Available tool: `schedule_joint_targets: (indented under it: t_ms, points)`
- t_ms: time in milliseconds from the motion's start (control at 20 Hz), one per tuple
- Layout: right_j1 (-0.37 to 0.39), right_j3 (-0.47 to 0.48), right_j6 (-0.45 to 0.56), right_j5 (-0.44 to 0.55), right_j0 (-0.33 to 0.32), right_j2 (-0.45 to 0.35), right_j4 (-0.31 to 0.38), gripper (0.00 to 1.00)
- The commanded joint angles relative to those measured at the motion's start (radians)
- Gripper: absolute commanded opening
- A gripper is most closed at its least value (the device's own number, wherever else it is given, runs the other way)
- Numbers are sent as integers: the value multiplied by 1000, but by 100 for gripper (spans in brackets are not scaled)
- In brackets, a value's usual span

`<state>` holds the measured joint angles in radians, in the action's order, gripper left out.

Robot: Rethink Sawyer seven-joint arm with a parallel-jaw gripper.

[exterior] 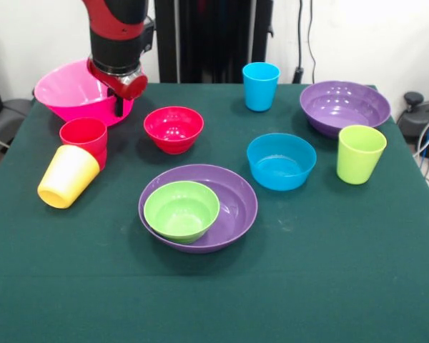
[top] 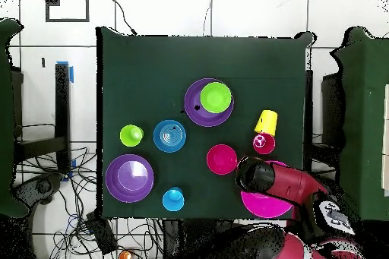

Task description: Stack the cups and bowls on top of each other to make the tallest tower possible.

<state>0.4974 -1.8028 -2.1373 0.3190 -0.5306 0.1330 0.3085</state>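
My gripper hangs at the pink bowl's near rim, and the arm end covers part of that bowl from above. A red cup stands upright just in front of it, and a yellow cup lies on its side against the red one. The small green bowl sits nested in a purple bowl, the only pile. Standing alone are a small red bowl, a blue bowl, a blue cup, a lime green cup and a second purple bowl.
Everything rests on a dark green cloth-covered table. Cables and stands lie on the floor beyond the table's edges. From above, the red cup and yellow cup lie near the table's right edge.
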Motion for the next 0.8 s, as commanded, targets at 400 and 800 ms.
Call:
schedule_joint_targets:
  t_ms: [400,800]
  points:
    - [-38,49,-37,6,32,-121,-10,0]
    - [72,43,-32,208,103,-68,-42,0]
